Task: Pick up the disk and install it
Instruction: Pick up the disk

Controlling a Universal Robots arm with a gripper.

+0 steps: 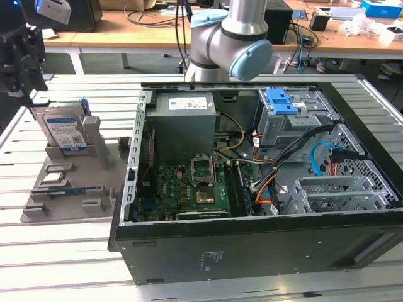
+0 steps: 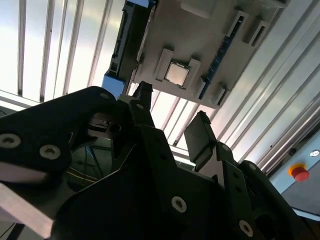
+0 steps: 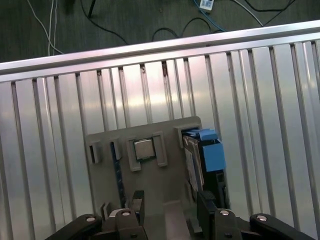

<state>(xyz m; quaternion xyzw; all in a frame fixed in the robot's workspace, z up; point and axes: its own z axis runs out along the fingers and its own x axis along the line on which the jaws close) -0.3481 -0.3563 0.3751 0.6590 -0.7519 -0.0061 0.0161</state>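
nearest us, the open computer case (image 1: 252,251) lies on the slatted surface (image 1: 63,251). inside it sits the green motherboard (image 1: 189,185), and further back are the grey power-supply box (image 1: 186,116) and a blue latch (image 1: 282,100) on the drive cage by the far wall. over on the exterior view's left, the grey holder (image 1: 75,201) carries a processor chip (image 1: 53,178) in a near pocket, and the disk (image 1: 63,129) stands on edge in its far slot. just above and left of that hangs the gripper (image 1: 22,63), fingers (image 3: 205,205) spread wide with nothing between them, clear of the disk.
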